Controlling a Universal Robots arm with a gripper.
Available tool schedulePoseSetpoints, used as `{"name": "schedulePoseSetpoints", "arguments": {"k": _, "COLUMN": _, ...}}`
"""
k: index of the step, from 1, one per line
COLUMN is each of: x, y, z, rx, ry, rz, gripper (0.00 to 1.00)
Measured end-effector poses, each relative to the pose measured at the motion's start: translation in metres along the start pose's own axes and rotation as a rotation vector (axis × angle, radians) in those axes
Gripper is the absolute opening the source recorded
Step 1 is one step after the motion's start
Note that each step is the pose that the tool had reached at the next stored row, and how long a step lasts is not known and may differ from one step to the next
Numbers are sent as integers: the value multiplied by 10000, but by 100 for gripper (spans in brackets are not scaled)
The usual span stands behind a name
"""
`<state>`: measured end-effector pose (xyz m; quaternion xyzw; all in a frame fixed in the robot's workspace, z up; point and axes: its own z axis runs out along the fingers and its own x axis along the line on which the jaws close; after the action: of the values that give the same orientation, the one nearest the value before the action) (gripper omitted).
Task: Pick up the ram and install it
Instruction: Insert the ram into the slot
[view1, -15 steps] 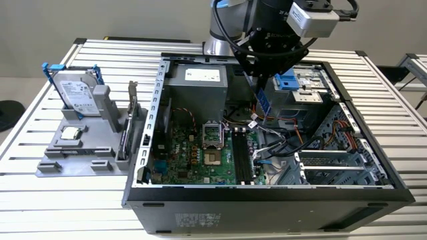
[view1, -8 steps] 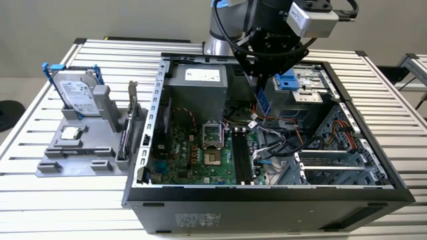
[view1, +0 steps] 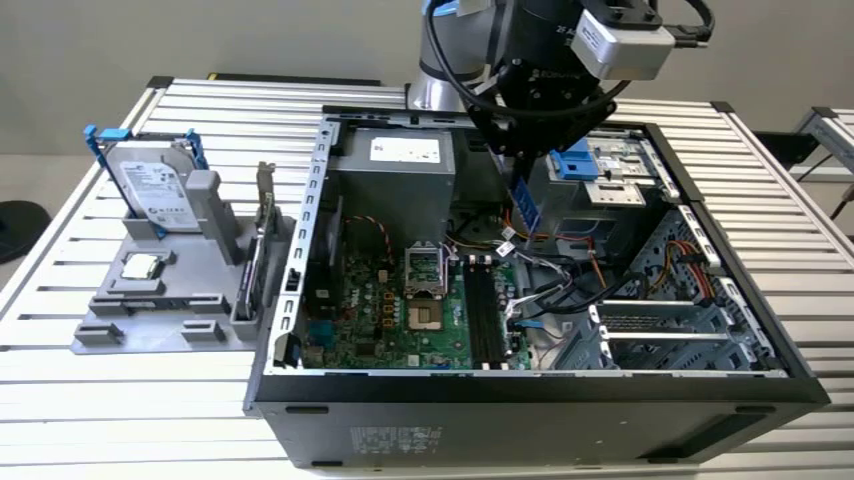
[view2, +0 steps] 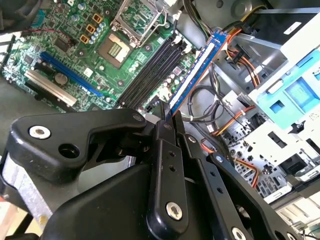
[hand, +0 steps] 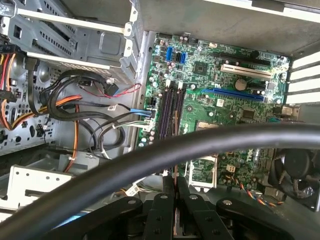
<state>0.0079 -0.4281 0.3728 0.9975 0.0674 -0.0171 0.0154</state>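
Hanging above the open black computer case (view1: 534, 385) in the exterior view, the black gripper (view1: 518, 180) carries the thin blue ram stick (view1: 523, 212). In the second wrist view its fingers (view2: 165, 132) are clamped on the ram (view2: 197, 70), above the green motherboard (view2: 107, 70) and its long black slots (view2: 150, 72). The first wrist view looks down over the gripper (hand: 175, 192) onto those slots (hand: 171, 112).

Even, bright daylight throughout; soft shadows inside the case, close foreground blurred.
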Motion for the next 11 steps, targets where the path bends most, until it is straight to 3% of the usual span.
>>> {"name": "schedulePoseSetpoints", "arguments": {"k": 11, "x": 1, "y": -3, "z": 49, "rx": -26, "ry": -3, "rz": 9, "gripper": 0}}
